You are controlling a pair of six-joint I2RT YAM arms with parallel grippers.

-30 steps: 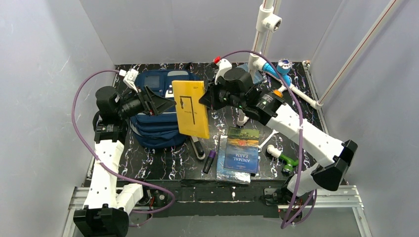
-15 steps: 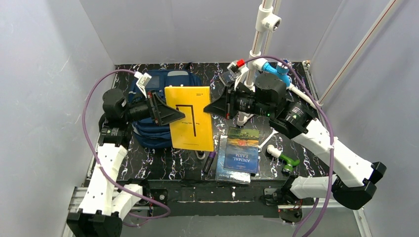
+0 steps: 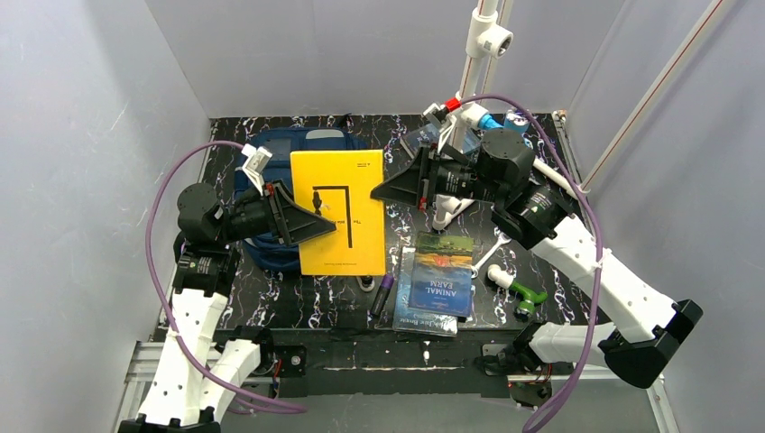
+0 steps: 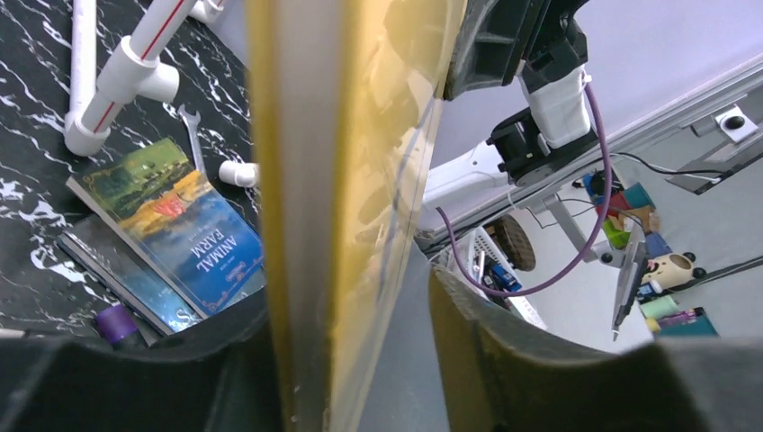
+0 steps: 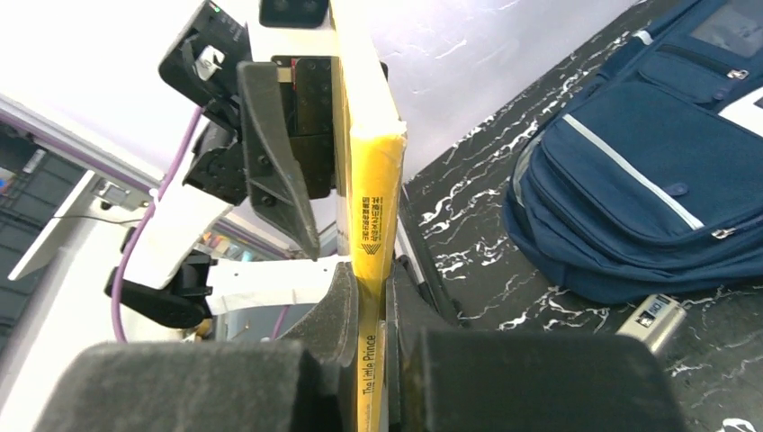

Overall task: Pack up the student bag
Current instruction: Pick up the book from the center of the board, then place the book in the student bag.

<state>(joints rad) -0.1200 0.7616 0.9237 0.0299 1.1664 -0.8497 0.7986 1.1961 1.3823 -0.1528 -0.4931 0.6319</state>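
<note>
High rear overview; opposed wrist close-ups on one yellow book (image 3: 356, 239)

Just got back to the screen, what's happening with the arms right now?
The right gripper is clamped on one edge of the yellow book, holding it in the air near the bag. The left gripper straddles the opposite edge; whether it grips is unclear. Animal Farm lies on the table, unpacked.
</note>
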